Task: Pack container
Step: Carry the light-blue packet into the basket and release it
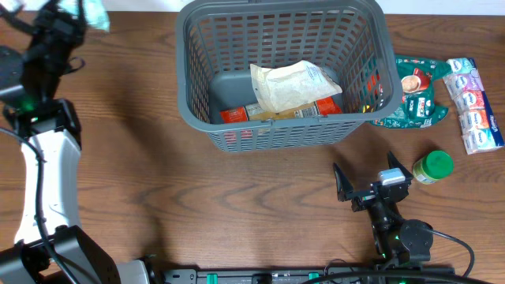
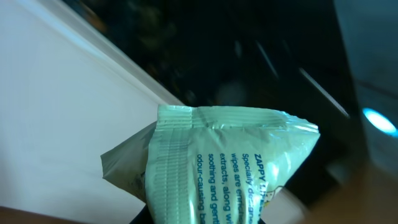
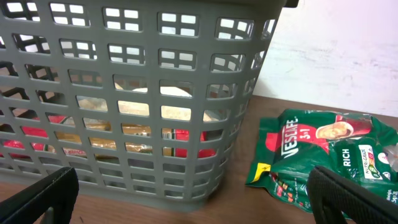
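Jaws wide on right gripper (image 1: 369, 175), left gripper (image 1: 83, 17) apparently pinching wipes packet (image 2: 217, 165).

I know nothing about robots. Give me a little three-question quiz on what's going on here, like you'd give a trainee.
1. True or false: the right gripper is open and empty.
2. What does the left gripper hold? A) a spoon B) a pale green wipes packet C) nothing
3. Fill in: the green coffee bag lies ___ the container (inside/beside).
Key: 1 true; 2 B; 3 beside.
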